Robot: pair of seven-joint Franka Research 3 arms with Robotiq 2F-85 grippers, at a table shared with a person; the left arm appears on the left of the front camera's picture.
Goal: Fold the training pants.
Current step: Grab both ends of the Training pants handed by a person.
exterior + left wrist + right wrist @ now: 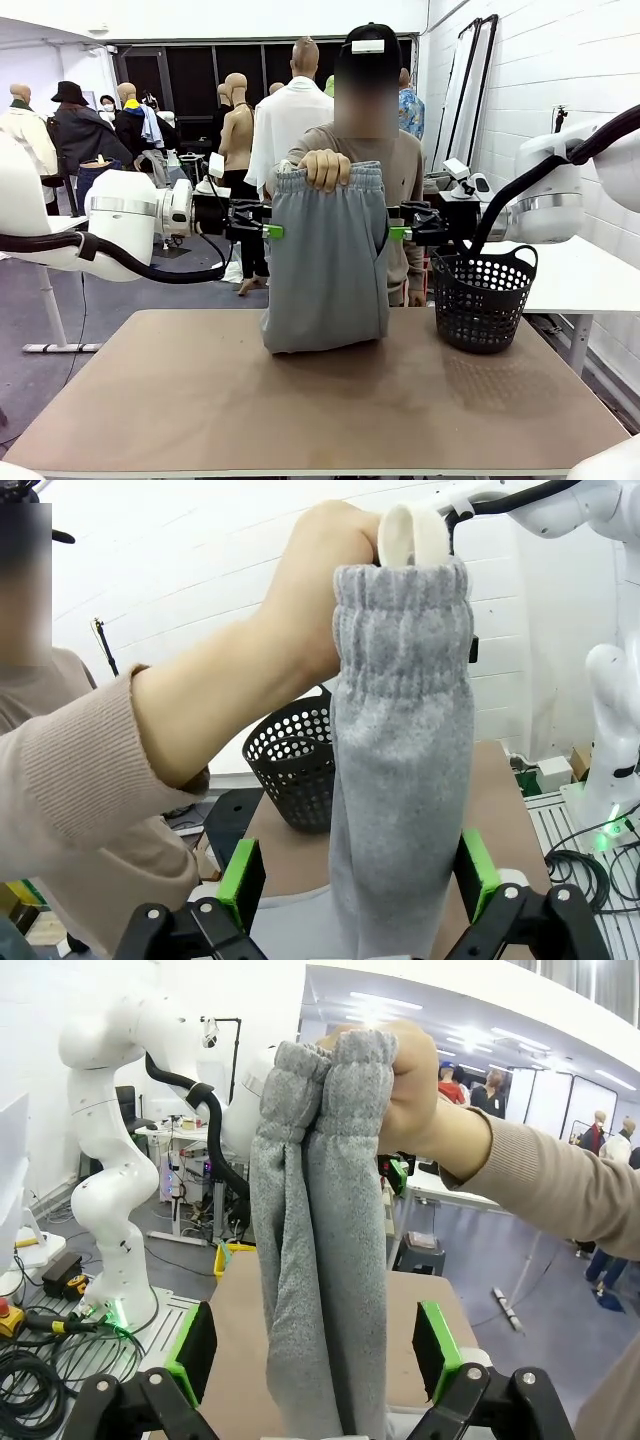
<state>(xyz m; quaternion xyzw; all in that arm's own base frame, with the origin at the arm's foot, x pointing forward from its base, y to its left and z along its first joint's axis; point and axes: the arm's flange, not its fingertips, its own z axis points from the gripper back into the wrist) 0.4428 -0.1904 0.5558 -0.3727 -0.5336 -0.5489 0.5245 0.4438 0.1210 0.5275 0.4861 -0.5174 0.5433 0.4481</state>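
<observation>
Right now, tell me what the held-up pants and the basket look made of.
Training pants: soft grey knit, probably cotton jersey; matte, slightly fuzzy surface, gathered ribbed waistband. Basket: black moulded plastic, most likely; slight sheen, rigid walls with regular round holes.

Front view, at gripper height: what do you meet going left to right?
Left gripper, jaws open → training pants, held up by the person's hand → right gripper, jaws open → black mesh basket.
</observation>
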